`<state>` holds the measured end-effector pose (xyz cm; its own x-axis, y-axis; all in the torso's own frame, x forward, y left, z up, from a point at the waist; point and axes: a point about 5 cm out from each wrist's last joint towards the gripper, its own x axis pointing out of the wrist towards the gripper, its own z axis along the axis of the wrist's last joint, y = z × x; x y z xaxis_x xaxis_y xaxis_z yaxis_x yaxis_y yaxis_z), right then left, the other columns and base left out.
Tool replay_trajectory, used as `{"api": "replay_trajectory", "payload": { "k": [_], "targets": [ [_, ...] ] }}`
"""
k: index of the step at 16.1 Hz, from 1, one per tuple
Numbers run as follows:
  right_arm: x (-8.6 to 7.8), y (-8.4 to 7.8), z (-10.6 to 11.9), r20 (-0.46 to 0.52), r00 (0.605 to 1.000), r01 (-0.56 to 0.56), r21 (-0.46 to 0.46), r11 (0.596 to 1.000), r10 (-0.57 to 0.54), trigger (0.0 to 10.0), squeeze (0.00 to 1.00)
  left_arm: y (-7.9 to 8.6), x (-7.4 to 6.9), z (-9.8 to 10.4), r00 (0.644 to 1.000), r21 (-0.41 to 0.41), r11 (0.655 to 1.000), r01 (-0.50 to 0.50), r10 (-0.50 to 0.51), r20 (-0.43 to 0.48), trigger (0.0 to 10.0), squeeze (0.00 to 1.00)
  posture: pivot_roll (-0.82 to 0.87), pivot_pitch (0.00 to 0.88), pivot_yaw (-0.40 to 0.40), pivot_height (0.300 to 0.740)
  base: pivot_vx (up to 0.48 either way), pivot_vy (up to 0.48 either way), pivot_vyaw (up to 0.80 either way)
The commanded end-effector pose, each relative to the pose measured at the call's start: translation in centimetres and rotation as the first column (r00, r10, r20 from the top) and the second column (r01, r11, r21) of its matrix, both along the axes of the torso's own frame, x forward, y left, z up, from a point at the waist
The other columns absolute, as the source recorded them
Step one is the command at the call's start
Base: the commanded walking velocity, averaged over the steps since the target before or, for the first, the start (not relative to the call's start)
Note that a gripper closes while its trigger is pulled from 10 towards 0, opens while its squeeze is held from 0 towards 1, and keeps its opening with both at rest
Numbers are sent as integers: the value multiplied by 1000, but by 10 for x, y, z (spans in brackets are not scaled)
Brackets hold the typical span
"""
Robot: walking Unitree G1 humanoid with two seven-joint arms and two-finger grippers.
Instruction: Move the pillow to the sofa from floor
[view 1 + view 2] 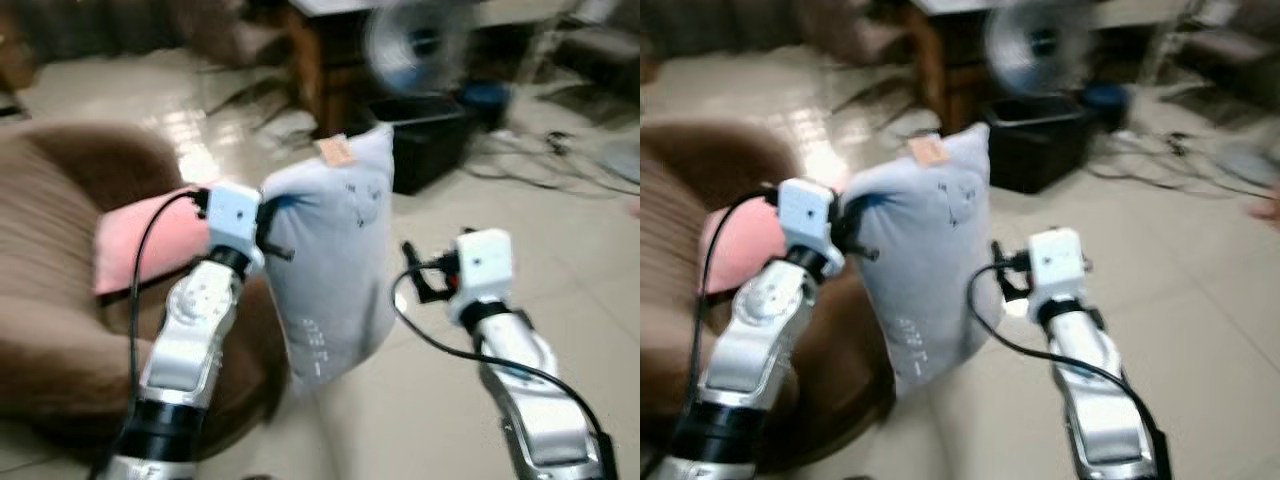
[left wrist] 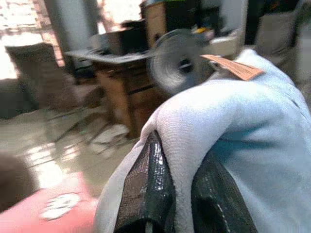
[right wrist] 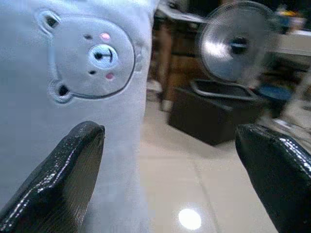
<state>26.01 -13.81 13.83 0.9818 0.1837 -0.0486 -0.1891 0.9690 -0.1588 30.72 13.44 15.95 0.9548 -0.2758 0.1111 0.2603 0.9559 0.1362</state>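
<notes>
left hand (image 2: 182, 204): clamped on the top left corner of the pale grey-blue fabric pillow (image 1: 335, 260), so it hangs lifted | right hand (image 3: 170, 170): wide apart, empty, just right of pillow | brown upholstered sofa (image 1: 50, 300) with pink cushion (image 1: 150, 240) at left, the likely drop spot

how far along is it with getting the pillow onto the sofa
Done: the light blue bear pillow is off the floor, hanging in the air. In hand: the left claw is shut on the pillow's upper corner, next to the brown sofa with a pink pillow on it. The right claw is open beside the pillow, holding nothing. Left: carry it over the sofa, set it down, release.
</notes>
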Motion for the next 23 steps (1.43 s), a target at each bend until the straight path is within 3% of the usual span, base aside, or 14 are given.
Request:
{"api": "replay_trajectory", "payload": {
  "k": [1,11,13,14,16,19,21,23],
  "targets": [
    [-2,-10,-5,-27,999,38,-18,999,-38,10000,0,-7,3,15,997,-7,1000,15,-15,70,10000,0,-63,0,43,740,341,0,800],
    [-2,-12,-10,-40,998,40,-29,999,-41,10000,0,-7,5,15,997,-1,1000,17,-17,70,10000,0,-61,0,44,740,339,0,720],
    [-3,-14,-12,-55,997,58,-7,998,-58,10000,0,-13,6,6,998,-2,998,68,-68,11,10000,0,-62,0,45,740,139,0,0],
    [-3,-14,-13,-59,997,54,-9,998,-55,10000,0,-19,6,3,993,27,993,114,-114,6,10000,0,-64,0,46,740,0,0,0],
    [-5,-13,-14,-67,997,37,-19,999,-38,10000,0,-26,11,4,989,10,989,151,-151,8,10000,0,-66,0,47,740,0,0,0],
    [-11,-9,-16,-84,995,-51,-41,998,48,10000,0,-44,20,-2,976,-22,977,212,-213,-50,10000,0,-79,0,59,740,0,0,0],
    [-18,-4,-14,-102,981,-171,-53,984,165,10000,0,-56,34,-4,974,-33,980,197,-199,-103,10000,0,-87,0,65,740,0,0,0],
    [-23,-2,-16,-121,969,-223,-54,973,215,10000,0,-58,43,-5,979,-33,986,165,-168,-118,10000,0,-91,1,66,740,0,0,0]
  ]
}}
